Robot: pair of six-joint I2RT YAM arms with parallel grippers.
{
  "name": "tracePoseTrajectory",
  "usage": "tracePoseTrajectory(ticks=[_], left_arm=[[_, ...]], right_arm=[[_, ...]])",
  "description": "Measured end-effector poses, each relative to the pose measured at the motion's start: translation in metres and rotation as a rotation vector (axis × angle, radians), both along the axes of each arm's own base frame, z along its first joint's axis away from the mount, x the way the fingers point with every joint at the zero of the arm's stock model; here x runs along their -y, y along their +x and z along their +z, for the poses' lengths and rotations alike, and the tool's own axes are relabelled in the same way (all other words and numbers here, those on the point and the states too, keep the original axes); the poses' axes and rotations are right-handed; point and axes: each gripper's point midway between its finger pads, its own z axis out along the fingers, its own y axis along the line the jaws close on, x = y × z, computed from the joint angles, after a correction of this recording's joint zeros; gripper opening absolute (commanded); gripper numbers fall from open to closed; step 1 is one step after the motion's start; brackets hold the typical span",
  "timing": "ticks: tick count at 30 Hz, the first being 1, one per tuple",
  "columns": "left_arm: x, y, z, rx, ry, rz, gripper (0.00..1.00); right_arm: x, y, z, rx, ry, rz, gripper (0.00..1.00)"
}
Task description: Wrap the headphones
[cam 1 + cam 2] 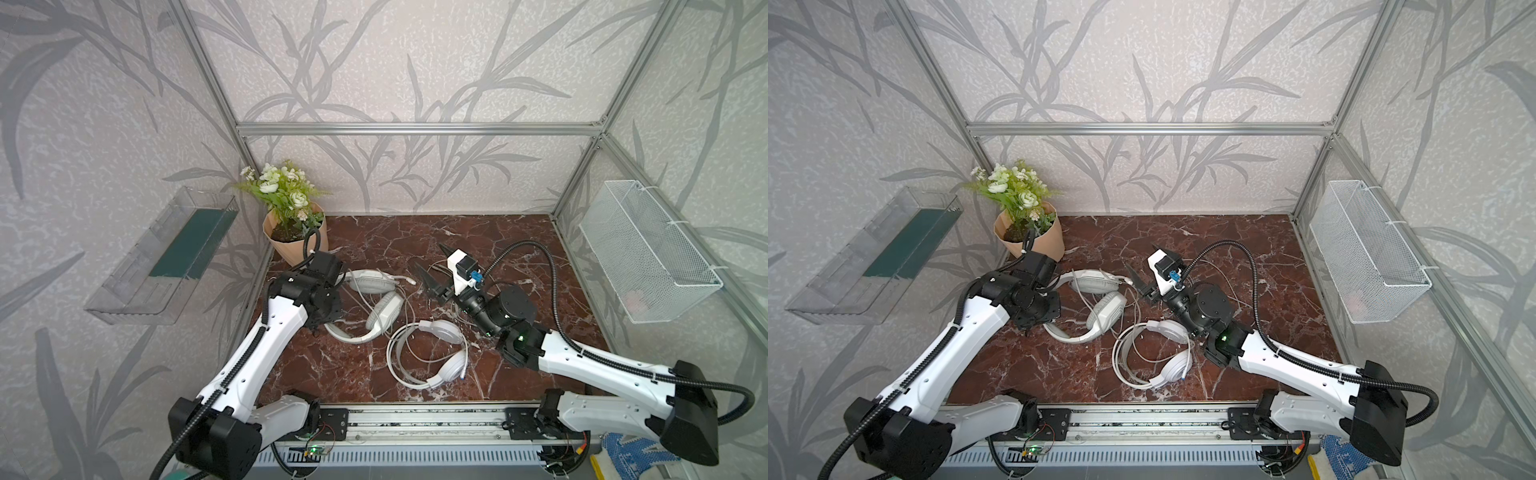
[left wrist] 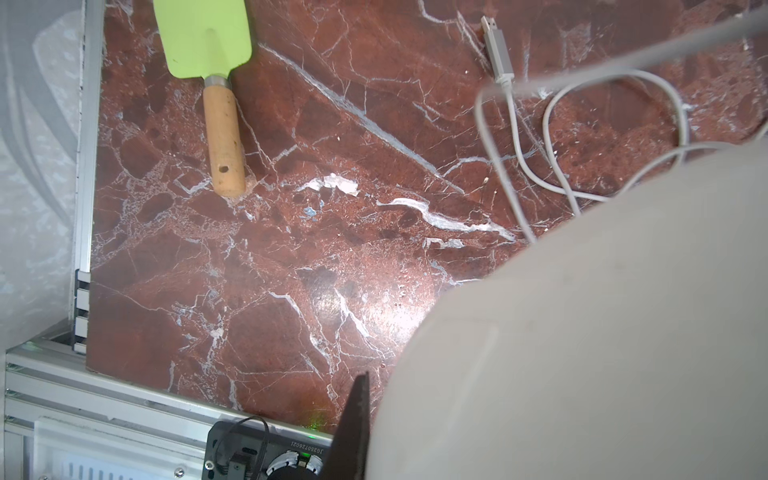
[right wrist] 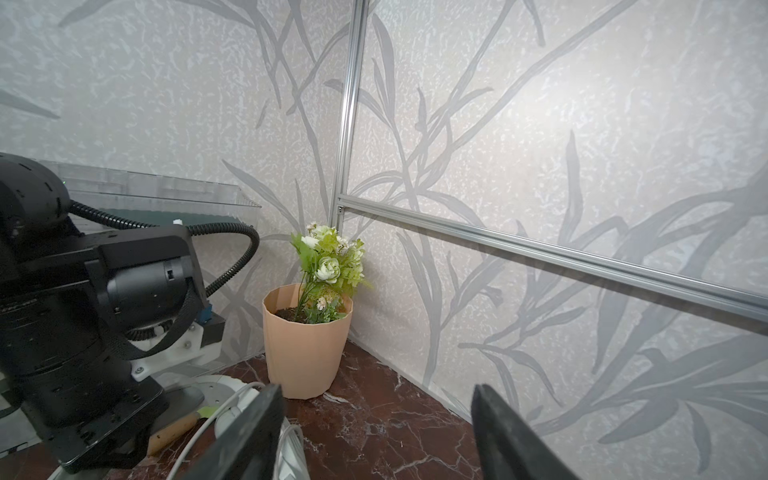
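While two headsets lie unwrapped on the marble table, the job looks to be at the stage of gathering cable for the grey one. The left gripper, working close by the pot, is down against the grey headset with its jaws closed. A pale cup fills the left wrist view hard beside one black finger, but whether the jaws pinch the band or merely sit shut next to it cannot be told. The right gripper, farther from the pot than the grey headset, hangs clear of the marble and points toward the pot, jaws spread wide and holding nothing. The white headset lies farthest from the pot, its cable in loose rings along its band, seemingly part-gathered yet not bound. A trowel lies near the pot, no part of the task. The grey cable sprawls in slack loops on the side of the grey headset away from the pot, ending in a plug that lies free. By these pictures the next move falls to the right gripper. It must drop to the marble and close on that thin cable near the plug without hooking the white headset's rings. It can then carry the cable round the grey band while the left gripper stops the headset from sliding.
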Motion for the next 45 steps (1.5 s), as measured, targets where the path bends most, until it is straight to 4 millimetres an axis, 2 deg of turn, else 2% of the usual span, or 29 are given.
tracePoseTrajectory(ticks=[2, 6, 9, 12, 15, 19, 23, 27, 31, 34, 39, 45], left_arm=[[0.0, -0.001, 0.002, 0.009, -0.003, 0.0, 0.0], [0.0, -0.002, 0.005, 0.015, -0.009, 0.002, 0.0], [0.001, -0.001, 0.02, 0.038, -0.022, 0.005, 0.0], [0.003, 0.006, 0.055, 0.117, -0.047, 0.01, 0.0], [0.005, 0.012, 0.095, 0.218, -0.082, 0.015, 0.0], [0.006, 0.01, 0.138, 0.311, -0.121, 0.014, 0.0], [0.007, 0.003, 0.165, 0.354, -0.149, 0.009, 0.0], [0.008, -0.001, 0.176, 0.35, -0.163, 0.002, 0.0], [0.011, -0.002, 0.178, 0.331, -0.168, -0.008, 0.0], [0.014, -0.002, 0.178, 0.322, -0.17, -0.017, 0.0], [0.016, -0.002, 0.181, 0.324, -0.175, -0.025, 0.0], [0.016, -0.002, 0.181, 0.318, -0.173, -0.026, 0.0]], right_arm=[[0.0, -0.003, -0.01, -0.015, -0.018, 0.017, 0.72], [0.011, -0.012, -0.049, -0.091, -0.075, 0.032, 0.72], [0.018, -0.019, -0.071, -0.134, -0.122, 0.042, 0.72], [0.022, -0.025, -0.092, -0.172, -0.149, 0.062, 0.73], [0.018, -0.031, -0.125, -0.215, -0.183, 0.107, 0.74], [0.002, -0.036, -0.174, -0.278, -0.291, 0.169, 0.74], [-0.02, -0.043, -0.196, -0.275, -0.363, 0.241, 0.75], [-0.056, -0.053, -0.215, -0.25, -0.425, 0.321, 0.75], [-0.081, -0.058, -0.228, -0.217, -0.431, 0.381, 0.75], [-0.093, -0.06, -0.241, -0.225, -0.453, 0.412, 0.73], [-0.107, -0.062, -0.251, -0.223, -0.462, 0.441, 0.69], [-0.109, -0.062, -0.271, -0.251, -0.496, 0.439, 0.52]])
